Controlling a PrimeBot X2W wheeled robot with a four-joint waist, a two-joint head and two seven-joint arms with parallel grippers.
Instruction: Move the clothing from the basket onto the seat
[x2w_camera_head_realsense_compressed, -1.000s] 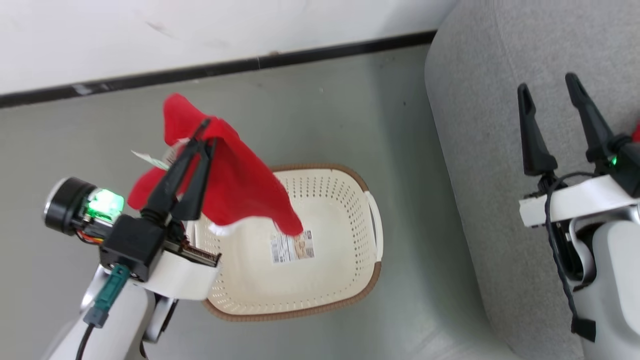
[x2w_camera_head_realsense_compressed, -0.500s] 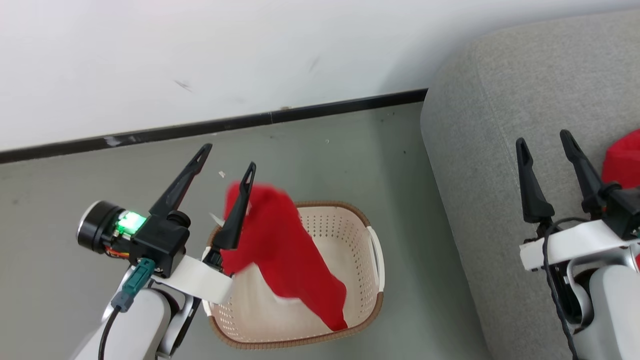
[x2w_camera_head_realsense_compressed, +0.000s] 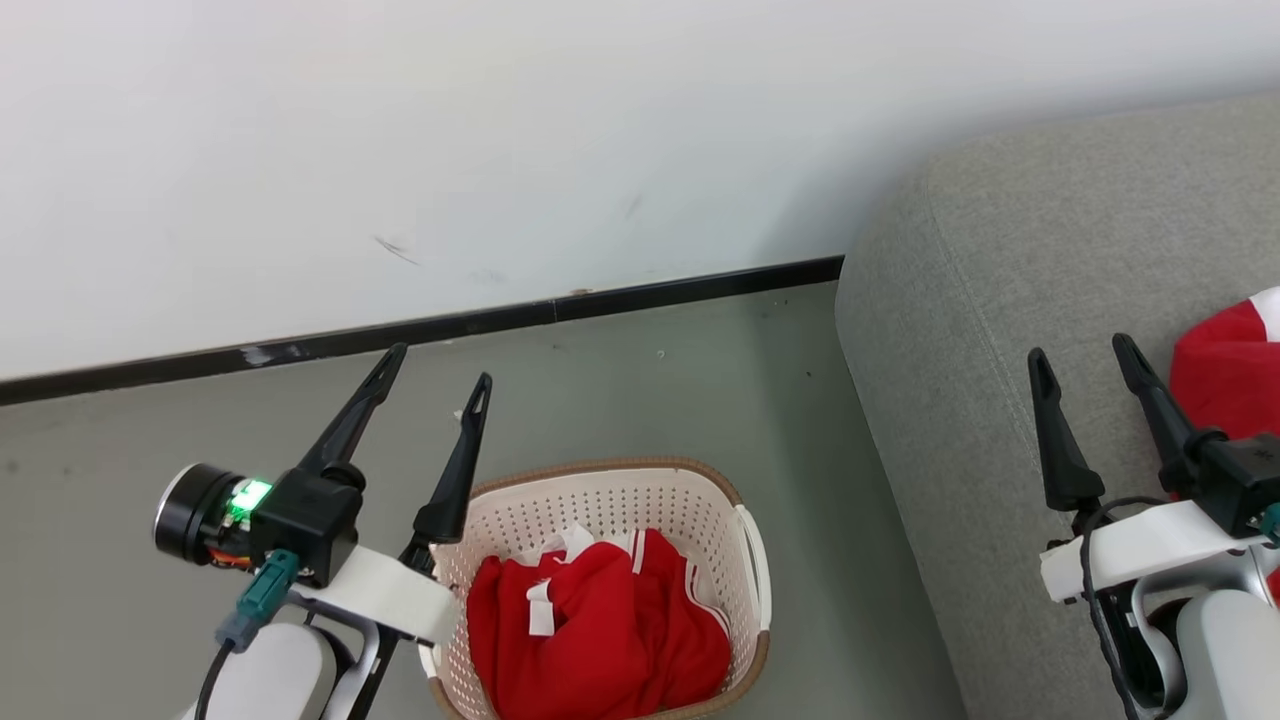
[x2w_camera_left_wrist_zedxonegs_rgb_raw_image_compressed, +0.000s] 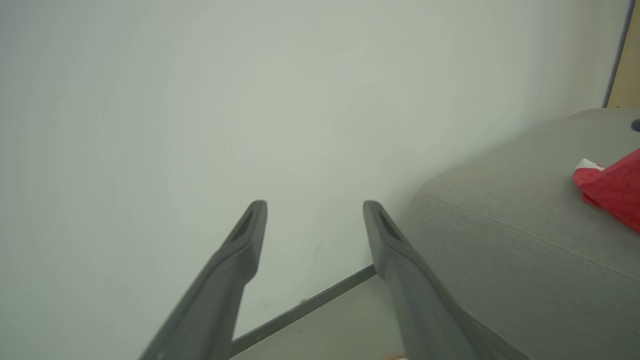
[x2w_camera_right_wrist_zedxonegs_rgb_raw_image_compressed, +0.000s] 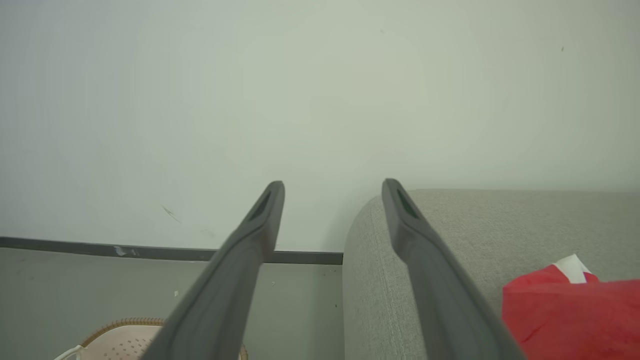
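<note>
Red clothing (x2w_camera_head_realsense_compressed: 600, 640) lay heaped inside the basket (x2w_camera_head_realsense_compressed: 620, 488) on the floor, and my head view looked straight down into it. Beside the basket's left rim my left gripper (x2w_camera_head_realsense_compressed: 440, 363) stood released, fingers spread and empty. My right gripper (x2w_camera_head_realsense_compressed: 1078, 345) was likewise spread and empty by the seat (x2w_camera_head_realsense_compressed: 960, 300). The right wrist view caught a sliver of basket rim, while both wrist views gave me a second red garment (x2w_camera_right_wrist_zedxonegs_rgb_raw_image_compressed: 570, 310) resting on the seat.

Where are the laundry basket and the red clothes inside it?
Cream-white perforated plastic basket (x2w_camera_head_realsense_compressed: 610, 505), head view: its perforated far wall.
Bright red white-striped garment (x2w_camera_head_realsense_compressed: 610, 640) inside it, head view: its crumpled middle.
</note>
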